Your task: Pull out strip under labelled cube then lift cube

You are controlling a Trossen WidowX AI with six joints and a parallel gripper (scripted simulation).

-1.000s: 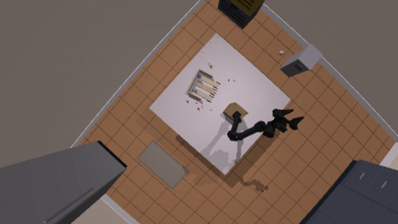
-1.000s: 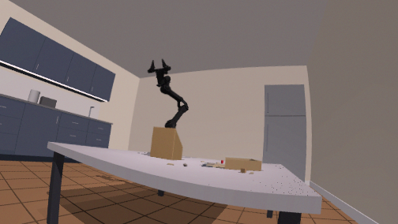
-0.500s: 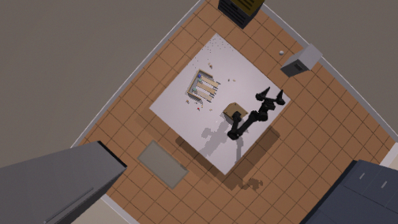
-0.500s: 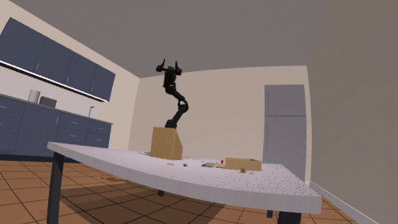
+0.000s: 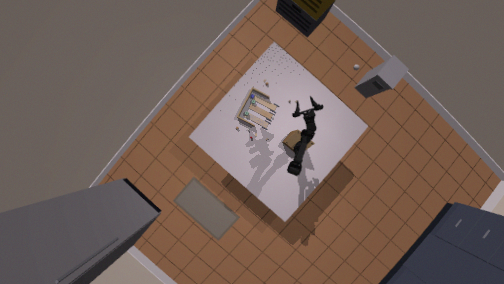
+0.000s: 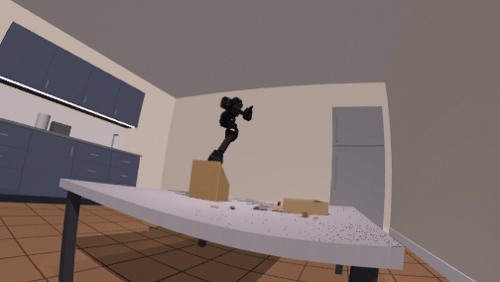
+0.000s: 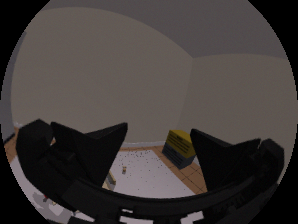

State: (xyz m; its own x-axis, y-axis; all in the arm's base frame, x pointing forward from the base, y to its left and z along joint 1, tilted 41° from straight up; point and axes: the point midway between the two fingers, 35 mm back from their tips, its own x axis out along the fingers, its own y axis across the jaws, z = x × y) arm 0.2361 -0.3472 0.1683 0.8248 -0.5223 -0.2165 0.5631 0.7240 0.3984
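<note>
Several light wooden strips (image 5: 267, 104) lie side by side, reaching out of a shallow tan box (image 5: 244, 106) (image 6: 303, 207) on the table. Small coloured cubes sit at their box ends: a blue one (image 5: 252, 96) and green ones, one (image 5: 253, 101) near the blue and another (image 5: 246, 113) further down. They are too small to read any label or to tell which strip bears which cube. My gripper (image 5: 304, 100) (image 7: 160, 129) is open and empty, high above the table and well to the side of the box. In the wrist view the strips are mostly hidden behind the gripper.
The arm stands on a tan block (image 5: 291, 141) (image 6: 205, 180) on the speckled white table (image 5: 330, 115) (image 6: 169, 211). A small red object (image 5: 251, 138) (image 6: 279, 204) and several small bits lie around the box. A yellow and black cabinet (image 5: 305, 14) (image 7: 179, 149) stands beyond the table.
</note>
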